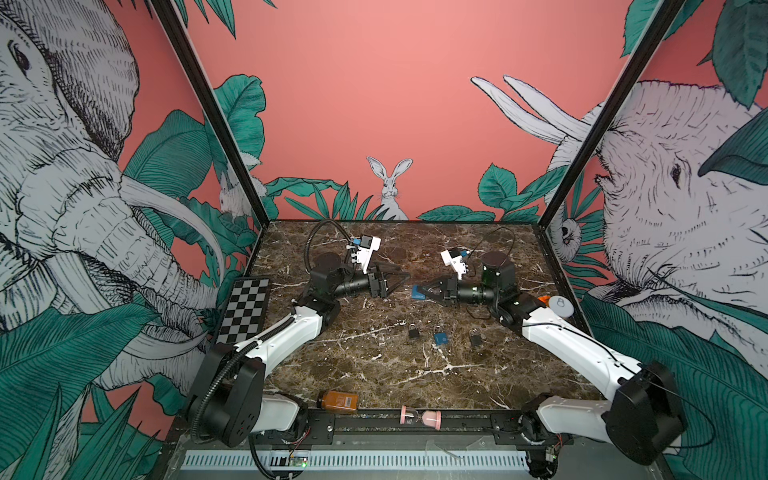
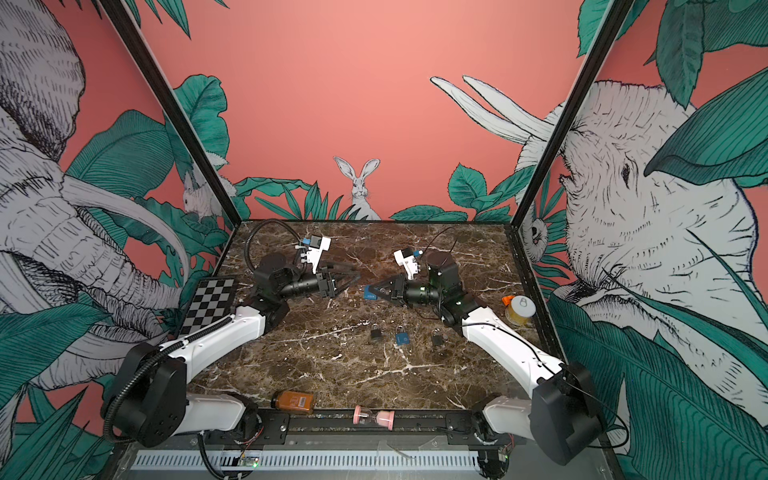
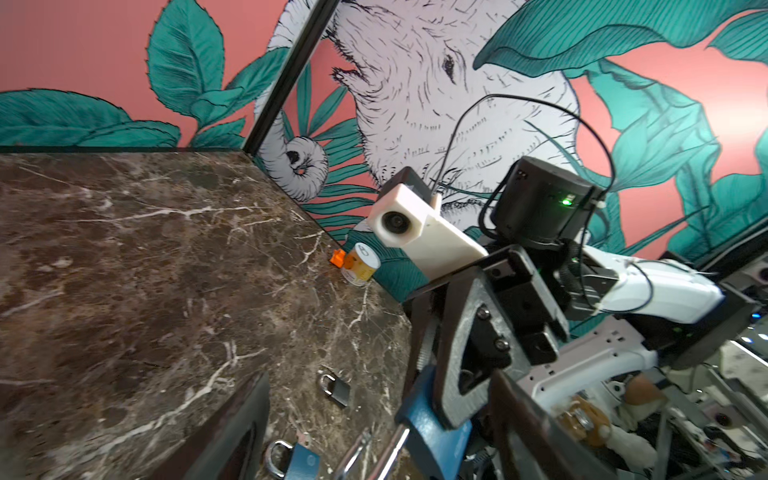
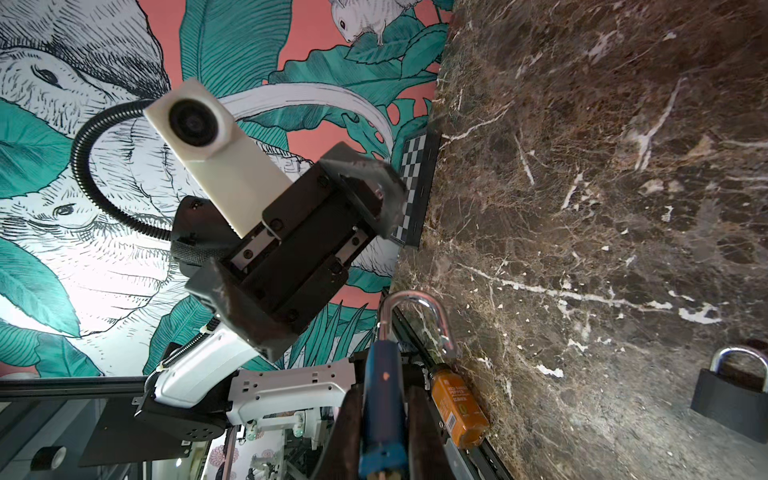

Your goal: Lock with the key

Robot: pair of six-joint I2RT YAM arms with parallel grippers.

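Note:
My right gripper (image 1: 419, 291) is shut on the body of a blue padlock (image 4: 382, 395) and holds it above the marble table (image 1: 374, 374). The padlock's silver shackle (image 4: 415, 299) points toward the left arm, and one of its legs stands free of the body. My left gripper (image 1: 405, 277) faces the padlock from the left, a short way off. It is open, its dark fingers (image 3: 232, 432) spread wide on either side of the shackle with nothing between them. I cannot make out the key in any view.
Three small padlocks lie on the table nearer the front: a black one (image 1: 413, 331), a blue one (image 1: 439, 337) and another black one (image 1: 476, 337). A checkerboard (image 1: 245, 309) lies left, a jar (image 1: 559, 305) right, and a brown bottle (image 1: 337, 401) and pink hourglass (image 1: 420, 417) at the front edge.

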